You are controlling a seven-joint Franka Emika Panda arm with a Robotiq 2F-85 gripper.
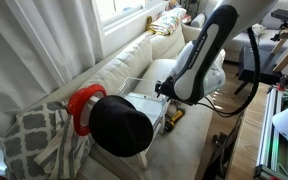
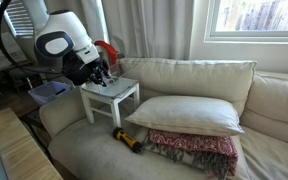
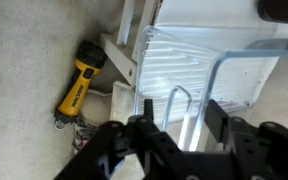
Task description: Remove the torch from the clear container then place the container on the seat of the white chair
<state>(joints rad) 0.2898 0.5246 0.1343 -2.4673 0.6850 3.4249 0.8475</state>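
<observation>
The torch (image 3: 79, 88) is seen lying on its side on the cushion, just beside a leg of the small white table (image 2: 112, 92). It is therefore judged to be out of the clear container (image 3: 219, 60), which is seen resting on top of that table. The gripper (image 3: 177, 125) is held just above the table's top with its jaws partway apart and nothing clamped between them. A thin clear edge of the container appears between the fingers, though contact cannot be made out. The container is judged to be light and thin-walled, stiffest at its rim, with smooth plastic that may flex or slip under a hard pinch. A hold across one upright wall close to the rim, near a corner, is judged best, taken with moderate force and kept level. The seat of the cream sofa (image 2: 184, 75), on which the table stands, is soft, so a slightly uneven landing beside the table is to be expected.
</observation>
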